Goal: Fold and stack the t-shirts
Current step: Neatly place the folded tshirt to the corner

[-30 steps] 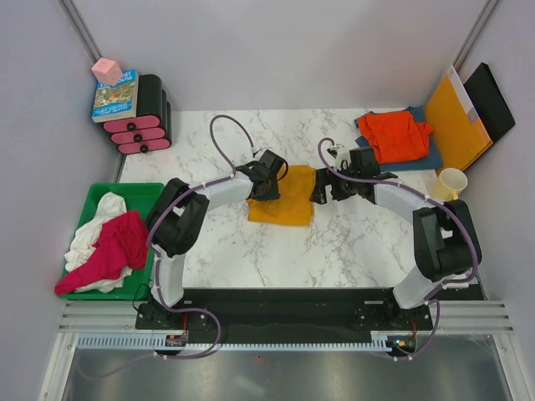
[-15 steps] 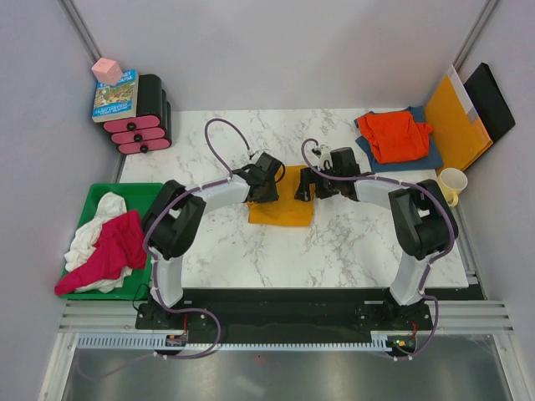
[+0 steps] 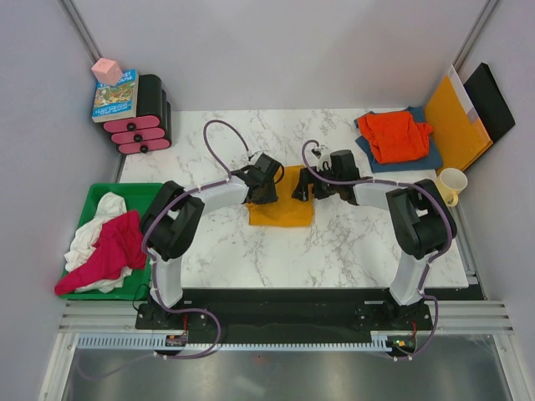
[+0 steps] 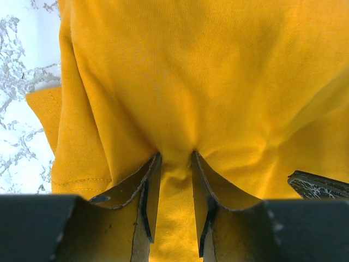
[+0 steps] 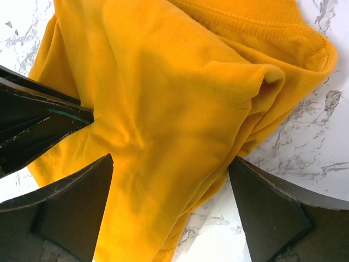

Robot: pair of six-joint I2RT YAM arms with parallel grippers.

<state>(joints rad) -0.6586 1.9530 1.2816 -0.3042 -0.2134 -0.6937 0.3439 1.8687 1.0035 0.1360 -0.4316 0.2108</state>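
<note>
A mustard-yellow t-shirt (image 3: 284,210) lies partly folded at the table's middle. My left gripper (image 3: 269,185) sits on its left part, shut on a pinch of the yellow cloth (image 4: 191,71) drawn up between the fingertips (image 4: 175,161). My right gripper (image 3: 303,189) stands open at the shirt's far right side, its jaws wide apart over the bunched yellow edge (image 5: 163,82) with marble showing beside it. A red-orange t-shirt (image 3: 394,134) rests on a dark blue one (image 3: 433,155) at the back right. Magenta (image 3: 119,246) and white (image 3: 88,230) t-shirts lie crumpled in the green bin (image 3: 144,194).
An orange-yellow folder (image 3: 456,121) and a black board (image 3: 491,100) lean at the far right, with a pale cup (image 3: 451,181) before them. At the back left stands a black and pink stack (image 3: 146,125), with a book (image 3: 115,96) and a pink cube (image 3: 107,70).
My right gripper has moved left from the shirt's right side onto its far right edge, still open. The left gripper has kept its pinch and hardly moved.
</note>
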